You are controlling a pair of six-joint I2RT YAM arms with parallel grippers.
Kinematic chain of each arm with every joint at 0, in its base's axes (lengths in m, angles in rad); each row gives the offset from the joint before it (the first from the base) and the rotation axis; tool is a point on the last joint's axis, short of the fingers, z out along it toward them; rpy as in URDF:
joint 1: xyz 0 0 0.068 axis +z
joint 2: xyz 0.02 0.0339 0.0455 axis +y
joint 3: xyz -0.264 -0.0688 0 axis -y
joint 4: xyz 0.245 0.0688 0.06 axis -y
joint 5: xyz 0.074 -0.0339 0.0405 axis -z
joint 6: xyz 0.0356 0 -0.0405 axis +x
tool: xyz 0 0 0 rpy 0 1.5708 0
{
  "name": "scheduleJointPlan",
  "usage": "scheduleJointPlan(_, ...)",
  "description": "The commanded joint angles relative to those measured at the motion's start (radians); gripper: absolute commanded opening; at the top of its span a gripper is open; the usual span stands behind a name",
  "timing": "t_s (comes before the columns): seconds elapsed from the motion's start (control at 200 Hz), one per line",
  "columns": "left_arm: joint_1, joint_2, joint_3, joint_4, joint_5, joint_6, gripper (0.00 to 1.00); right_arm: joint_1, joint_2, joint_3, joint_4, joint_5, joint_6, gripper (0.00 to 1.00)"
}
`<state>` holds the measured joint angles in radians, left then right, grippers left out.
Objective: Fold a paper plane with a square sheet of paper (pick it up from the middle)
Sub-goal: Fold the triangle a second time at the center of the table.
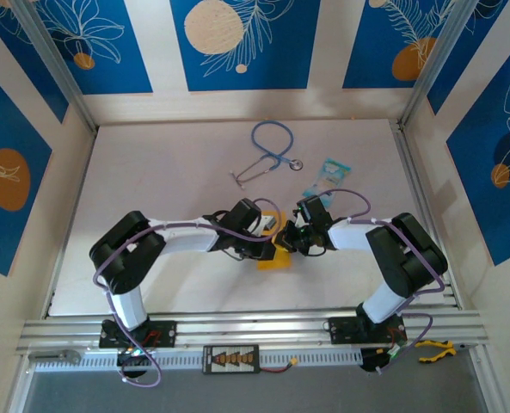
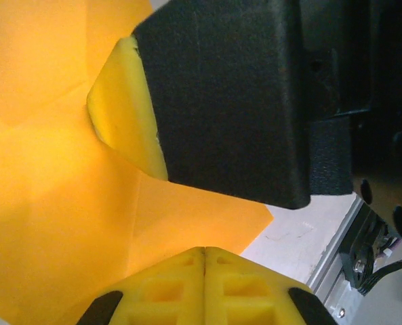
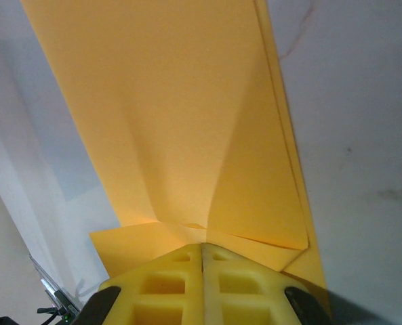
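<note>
**Wrist views, nearest the lens.** The yellow fingers of my right gripper (image 3: 202, 247) are pressed together with no gap. They pinch the sheet of paper (image 3: 180, 115) where its creases and a small buckle converge at my tips. The orange-yellow sheet is partly folded, with doubled layers along its right edge, and it runs away from my tips across the pale table (image 3: 363, 135).

My left gripper (image 2: 204, 249) is likewise closed, tip against tip, right at the sheet (image 2: 51, 203). I cannot tell whether any paper sits between these tips. Just beyond them, one yellow finger (image 2: 123, 108) of my right gripper bears on the paper where folds radiate from it.

**Overhead view.** My two grippers, left (image 1: 267, 245) and right (image 1: 291, 241), meet tip to tip over the sheet (image 1: 274, 260), which lies near the table's front edge between my two bases. Well apart, toward the back, lie a blue stethoscope (image 1: 267, 151) and a light-blue packet (image 1: 332, 172).
</note>
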<state>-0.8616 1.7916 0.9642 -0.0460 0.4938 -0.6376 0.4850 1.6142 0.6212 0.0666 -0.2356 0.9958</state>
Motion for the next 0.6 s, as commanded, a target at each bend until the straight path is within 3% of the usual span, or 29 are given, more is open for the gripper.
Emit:
scheduleJointPlan(0.0,-0.011,0.035,0.029,-0.057,-0.010,0.040,0.03,-0.003,0.018,-0.031,-0.093,0.063,-0.005,0.00)
scheduleJointPlan(0.595,-0.020,0.032,-0.040,-0.074,-0.067,0.070,0.03,-0.005,0.025,-0.028,-0.105,0.067,-0.008,0.00)
